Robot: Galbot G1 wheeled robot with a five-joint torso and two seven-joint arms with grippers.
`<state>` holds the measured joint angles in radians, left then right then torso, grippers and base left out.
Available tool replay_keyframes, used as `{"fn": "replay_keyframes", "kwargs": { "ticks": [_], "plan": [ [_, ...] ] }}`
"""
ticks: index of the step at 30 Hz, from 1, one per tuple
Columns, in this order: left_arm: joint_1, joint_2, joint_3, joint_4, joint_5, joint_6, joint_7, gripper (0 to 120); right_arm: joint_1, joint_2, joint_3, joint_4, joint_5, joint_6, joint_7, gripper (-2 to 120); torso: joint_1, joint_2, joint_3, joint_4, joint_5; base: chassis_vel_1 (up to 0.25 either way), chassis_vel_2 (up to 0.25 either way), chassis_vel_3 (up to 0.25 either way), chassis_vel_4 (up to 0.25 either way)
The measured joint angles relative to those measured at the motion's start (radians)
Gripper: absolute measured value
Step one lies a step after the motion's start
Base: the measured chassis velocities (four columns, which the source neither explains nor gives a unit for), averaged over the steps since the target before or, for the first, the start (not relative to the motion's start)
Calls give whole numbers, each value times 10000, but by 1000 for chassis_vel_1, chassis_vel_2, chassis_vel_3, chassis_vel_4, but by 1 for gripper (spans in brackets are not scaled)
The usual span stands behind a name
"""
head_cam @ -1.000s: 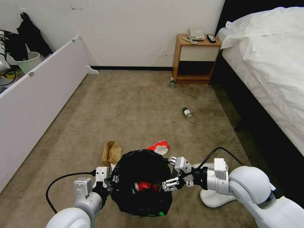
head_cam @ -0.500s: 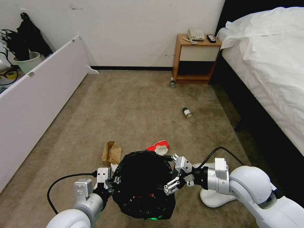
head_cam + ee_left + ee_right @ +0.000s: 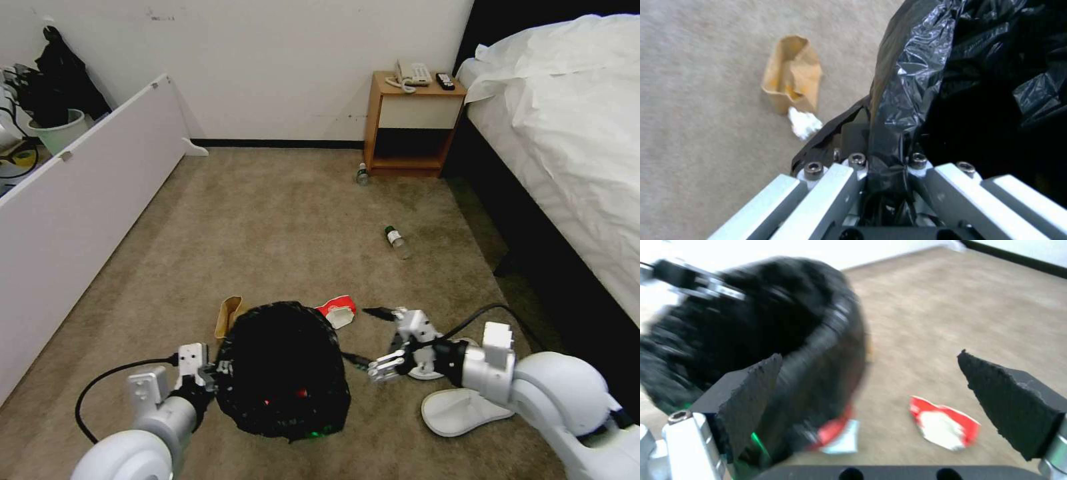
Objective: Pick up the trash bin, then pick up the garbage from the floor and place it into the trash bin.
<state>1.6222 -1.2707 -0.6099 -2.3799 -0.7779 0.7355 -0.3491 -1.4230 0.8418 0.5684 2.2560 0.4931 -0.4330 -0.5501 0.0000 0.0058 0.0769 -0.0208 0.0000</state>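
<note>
- the left gripper reaches in from the lower left of the head view. its fingers pinch the crinkly black bag on the rim of the trash bin.
- the round bin sits low in the middle, off the beige carpet.
- the right gripper reaches in from the lower right, just beside the bin, with fingers spread wide and nothing in them.
- a red-white wrapper lies flat near it.
- a brown paper bag and white crumpled paper lie by the bin.
</note>
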Motion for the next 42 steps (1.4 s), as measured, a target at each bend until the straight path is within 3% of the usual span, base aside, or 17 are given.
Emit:
{"fn": "replay_keyframes", "kwargs": {
  "ticks": [6, 9, 11, 16, 24, 30, 42],
  "plan": [
    [-57, -183, -472, -57, -245, 0, -117, 1, -674, 26, 526, 173, 226, -3, 1093, 100, 0, 0, 0, 0, 0, 0, 0, 0, 0],
    [-49, -361, -1029, -202, -686, -1, -267, 1, -1060, 122, 771, 224, 351, 121, 1780, 100, 0, 0, -1, 1, 0, 0, 0, 0, 0],
    [-24, -381, -1390, -271, -993, 0, -332, 1, -1236, 187, 923, 225, 491, 214, 2313, 100, -1, 0, -1, 2, 0, 0, 0, 0, 0],
    [33, -312, -1747, -345, -1253, -1, -357, 1, -1497, 186, 1275, 162, 572, 228, 2716, 100, 0, 1, 0, 3, 0, 0, 0, 0, 0],
    [20, -347, -1808, -447, -1297, 0, -357, 1, -1926, -269, 1672, -221, 397, 370, 2696, 100, -1, 1, 0, 2, 0, 0, 0, 0, 0],
    [34, -357, -1792, -484, -1279, 0, -356, 1, -1957, -812, 1829, -982, 195, 427, 2048, 100, 0, 1, 0, 1, 0, 0, 0, 0, 0],
    [6, -366, -1857, -413, -1271, -1, -356, 1, -1786, -953, 1769, -1548, -176, 436, 1133, 100, -1, 2, 0, 1, 1, 0, 0, 0, 0]
  ]
}}
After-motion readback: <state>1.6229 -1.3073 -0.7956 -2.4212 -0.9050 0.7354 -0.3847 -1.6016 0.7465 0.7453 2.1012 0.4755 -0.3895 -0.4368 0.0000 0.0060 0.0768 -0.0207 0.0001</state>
